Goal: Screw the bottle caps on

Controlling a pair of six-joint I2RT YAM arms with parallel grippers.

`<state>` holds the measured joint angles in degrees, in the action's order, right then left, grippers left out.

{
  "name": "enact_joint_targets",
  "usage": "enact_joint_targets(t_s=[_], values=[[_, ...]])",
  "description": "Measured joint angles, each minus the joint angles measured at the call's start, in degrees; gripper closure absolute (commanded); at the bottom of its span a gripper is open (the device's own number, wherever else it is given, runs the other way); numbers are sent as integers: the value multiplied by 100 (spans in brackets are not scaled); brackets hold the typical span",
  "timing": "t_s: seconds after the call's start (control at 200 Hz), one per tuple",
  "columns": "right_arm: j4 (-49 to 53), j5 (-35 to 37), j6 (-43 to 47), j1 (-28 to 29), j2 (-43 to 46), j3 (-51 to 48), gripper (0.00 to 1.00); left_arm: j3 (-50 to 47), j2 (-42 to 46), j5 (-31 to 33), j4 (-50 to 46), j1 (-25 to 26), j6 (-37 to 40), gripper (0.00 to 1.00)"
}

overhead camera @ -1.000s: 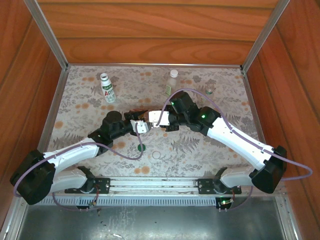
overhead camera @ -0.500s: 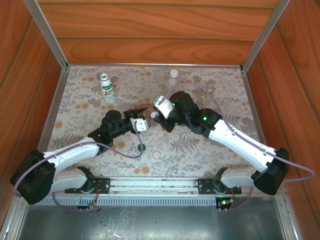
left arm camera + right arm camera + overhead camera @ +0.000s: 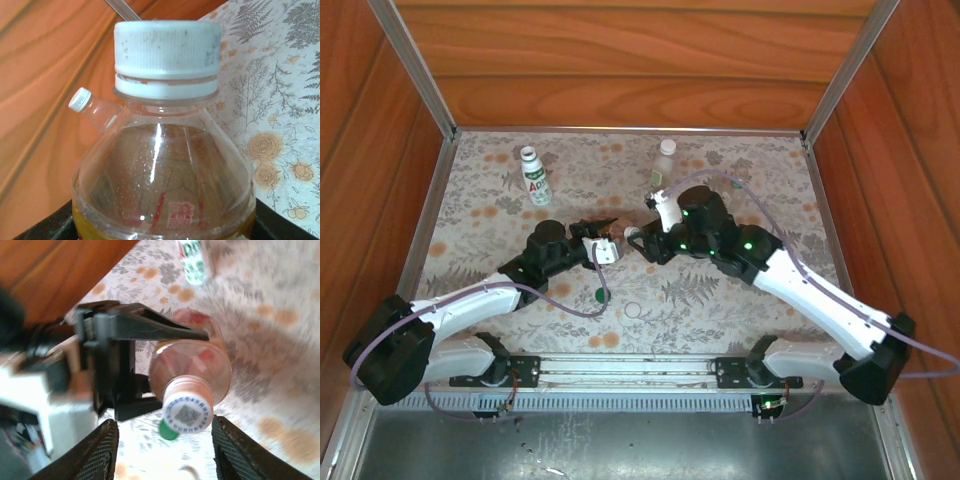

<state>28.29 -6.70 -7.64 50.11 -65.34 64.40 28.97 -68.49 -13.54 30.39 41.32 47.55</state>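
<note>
My left gripper (image 3: 603, 243) is shut on the amber bottle with the red label (image 3: 162, 175), holding it by its body. A white cap (image 3: 167, 47) sits on that bottle's neck. In the right wrist view the same cap (image 3: 187, 412) faces the camera between my right gripper's (image 3: 167, 452) spread mesh pads (image 3: 95, 452), touching neither. That gripper (image 3: 640, 240) is open, just right of the bottle. A dark green cap (image 3: 602, 295) and a clear cap (image 3: 636, 311) lie loose on the table nearer the arm bases.
A white bottle with a green label (image 3: 533, 176) stands at the back left. A clear capped bottle (image 3: 663, 164) stands at the back centre and a short clear one (image 3: 740, 183) to its right. Wooden walls enclose the flowered table (image 3: 770, 170).
My right gripper has opened off the white cap, turned its wrist and drawn slightly right. The left gripper still holds the amber bottle in nearly the same place.
</note>
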Motion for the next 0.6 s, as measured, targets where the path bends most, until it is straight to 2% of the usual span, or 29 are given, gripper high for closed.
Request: enact_joint_targets(t_s=[0.145,0.325,0.46,0.599], values=[[365,168,2376,24,345,79,41,0,0,-37,-4,0,20,44],[916,520,4791,164,-173,575,38,0,-26,-39,-7,0,22,44],[1121,688,5884,177,-560,839,39,0,-31,-39,-7,0,24,44],[1158,708,6448,177,-907,929,45,0,-31,-39,-7,0,24,44]])
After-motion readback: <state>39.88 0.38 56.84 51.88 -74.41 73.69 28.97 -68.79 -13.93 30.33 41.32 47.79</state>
